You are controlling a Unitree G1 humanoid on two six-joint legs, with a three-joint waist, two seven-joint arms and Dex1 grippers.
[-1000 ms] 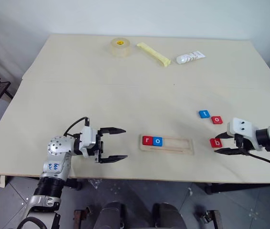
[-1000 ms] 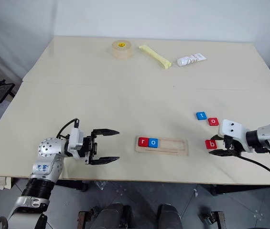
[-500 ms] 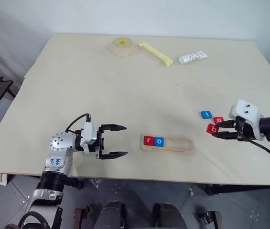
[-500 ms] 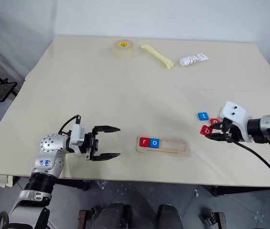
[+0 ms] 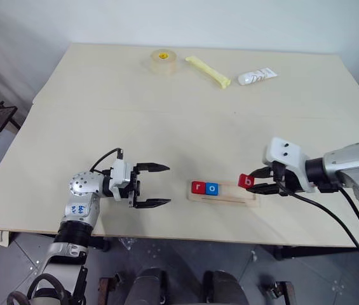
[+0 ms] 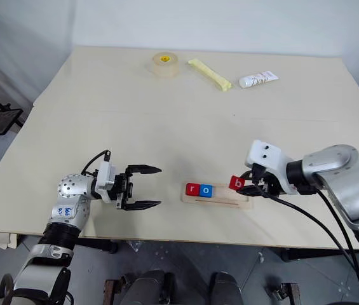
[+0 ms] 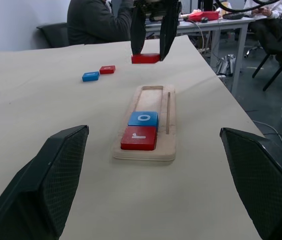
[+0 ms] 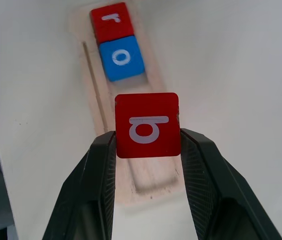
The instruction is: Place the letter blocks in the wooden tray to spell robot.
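the wooden tray [image 5: 222, 192] lies near the front edge of the bench [image 5: 166, 127], a little right of its middle, long side running along that edge. two letter blocks sit in its slot at the left end, touching each other: a red r block [image 5: 197, 187] outermost and a blue o block [image 5: 211, 188] just beside it. the rest of the slot, toward the right end, is bare wood.

the right gripper [image 5: 260, 180] pinches a red b block [image 5: 246, 181] by two opposite edges, its black fingers pressed against the tile's sides. the tile hangs lifted above the right part of the tray, clear of the wood, with the white letter facing up. in the right wrist view the b block [image 8: 147, 124] sits between the fingers with the bare slot under it and the two seated tiles beyond.

the left gripper [image 5: 155, 185] hangs over the bench left of the tray, well apart from it, fingers spread wide and holding nothing, pointing toward the tray's left end.

in the left wrist view a blue block [image 7: 90, 76] and a small red block [image 7: 107, 69] lie close together on the bench beyond the tray; their letters are too small to read. near the far edge lie a tape roll [image 5: 161, 61], a yellow stick [image 5: 206, 71] and a white tube [image 5: 253, 77]. a seated person [image 7: 98, 21] shows behind the bench, cut off by the frame.
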